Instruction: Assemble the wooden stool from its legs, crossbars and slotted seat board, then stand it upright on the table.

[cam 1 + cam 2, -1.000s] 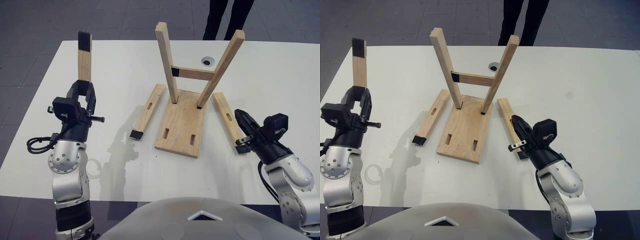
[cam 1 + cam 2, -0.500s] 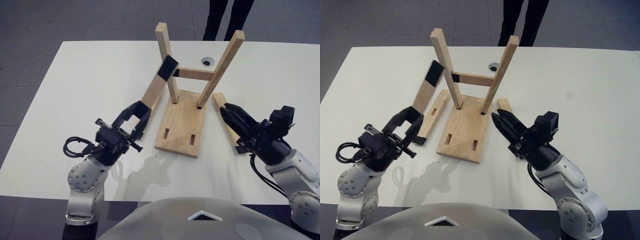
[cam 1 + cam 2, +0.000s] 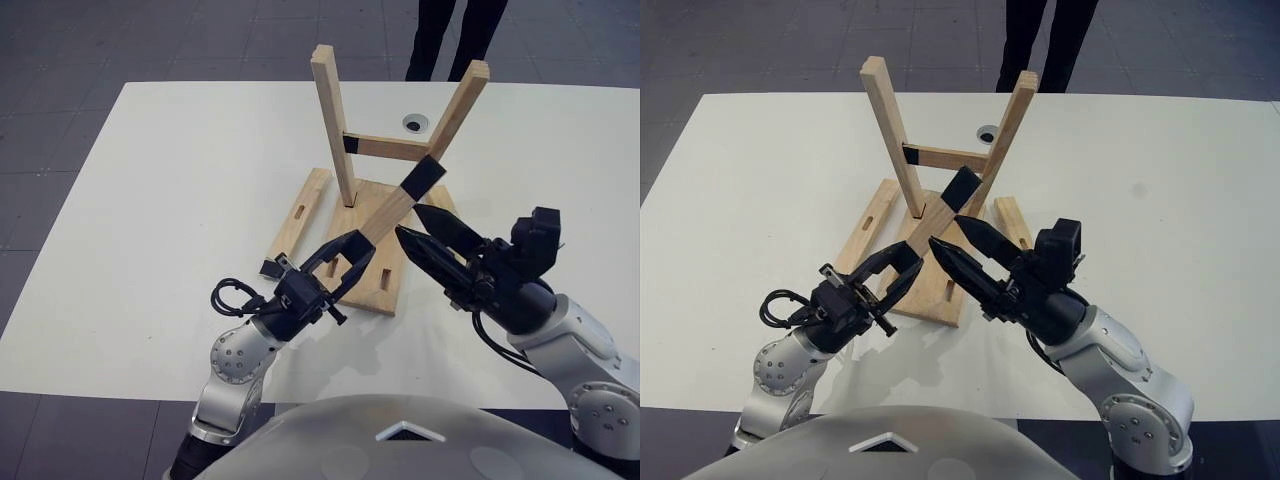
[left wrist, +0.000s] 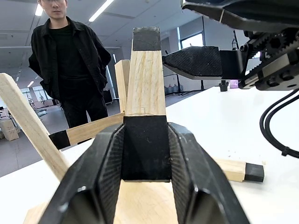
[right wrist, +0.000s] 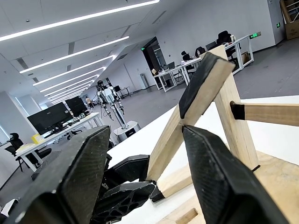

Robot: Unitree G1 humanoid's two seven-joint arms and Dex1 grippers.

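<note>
My left gripper (image 3: 342, 262) is shut on the lower black end of a wooden bar (image 3: 392, 208). The bar slants up to the right over the slotted seat board (image 3: 352, 212). My right gripper (image 3: 945, 230) is open, both fingertips just to the right of the bar's upper part (image 5: 187, 116), just below its black tip; whether it touches the bar I cannot tell. Two legs (image 3: 332, 120) (image 3: 455, 100) stand in the board's far slots, joined by a crossbar (image 3: 385, 147). One slotted leg (image 3: 298, 215) lies to the left of the board. Another (image 3: 1010, 215) lies to its right, partly hidden by the right gripper.
The white table (image 3: 180, 200) has a round cable hole (image 3: 415, 122) behind the standing legs. A black cable loops at my left wrist (image 3: 228, 295). Bare table surface stretches to the left and far right of the board.
My left arm has swung the bar from upright at the table's left to a slant over the seat board. My right gripper has risen and moved left, until its fingertips are just to the right of the bar.
</note>
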